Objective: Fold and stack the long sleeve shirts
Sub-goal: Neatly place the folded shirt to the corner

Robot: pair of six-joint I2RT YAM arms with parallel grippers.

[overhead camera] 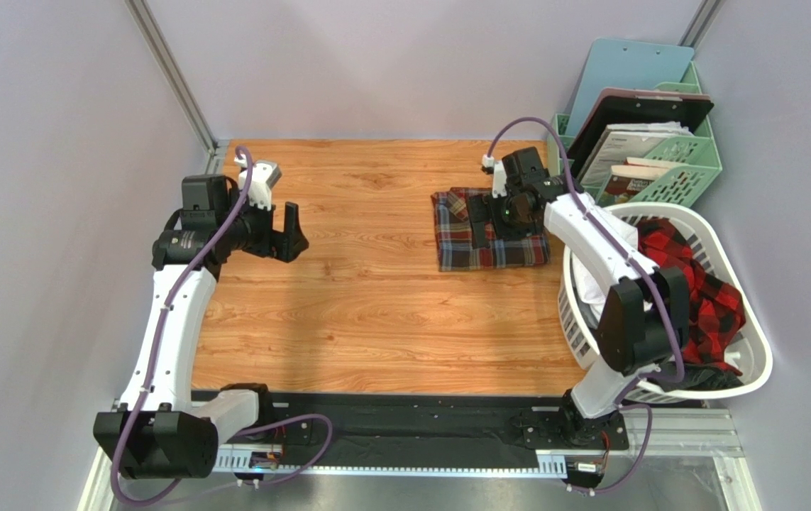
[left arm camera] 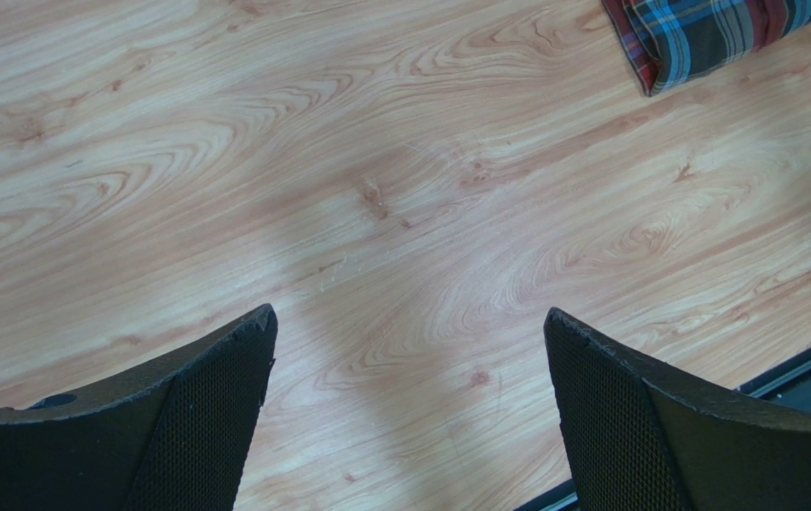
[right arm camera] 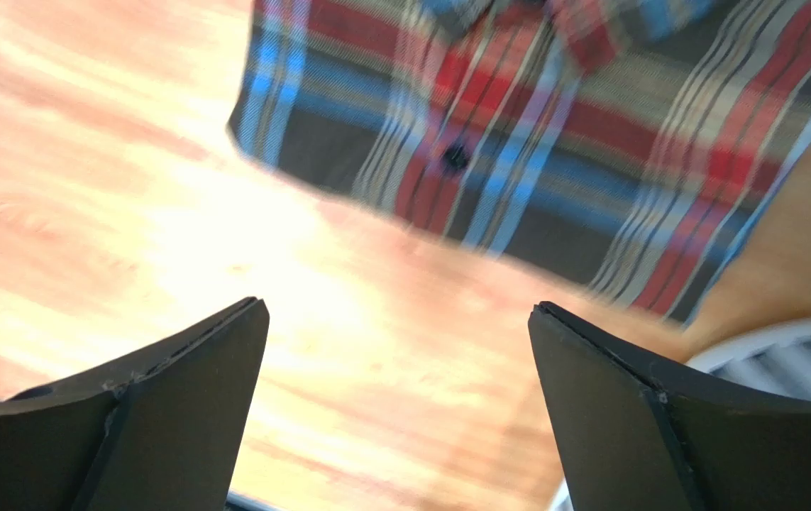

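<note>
While both arms hang above the wooden surface (overhead camera: 377, 309), neither is holding anything: the left claw (overhead camera: 292, 232) stands wide open over bare wood near the left edge, and its wrist view shows only grain between its two dark fingers (left arm camera: 196, 426). The right claw (overhead camera: 489, 218) is spread just as wide, poised over the dark brown-olive tartan shirt (overhead camera: 457, 240), which lies folded into a compact rectangle on the right part of the surface, towards the far edge. From the right wrist, that shirt (right arm camera: 548, 138) fills the upper part of the view, slightly blurred, with red, blue and pale lines and a dark button (right arm camera: 454, 158) on its front; the claw (right arm camera: 399, 309) sits apart from the cloth. A corner of the same shirt (left arm camera: 697, 32) shows at the top right of the left wrist view. Off the right edge of the surface, the red-and-black check shirt (overhead camera: 697, 277) lies crumpled in a white laundry basket (overhead camera: 753, 341), with a green crate (overhead camera: 697, 176) of boards and books beyond it
</note>
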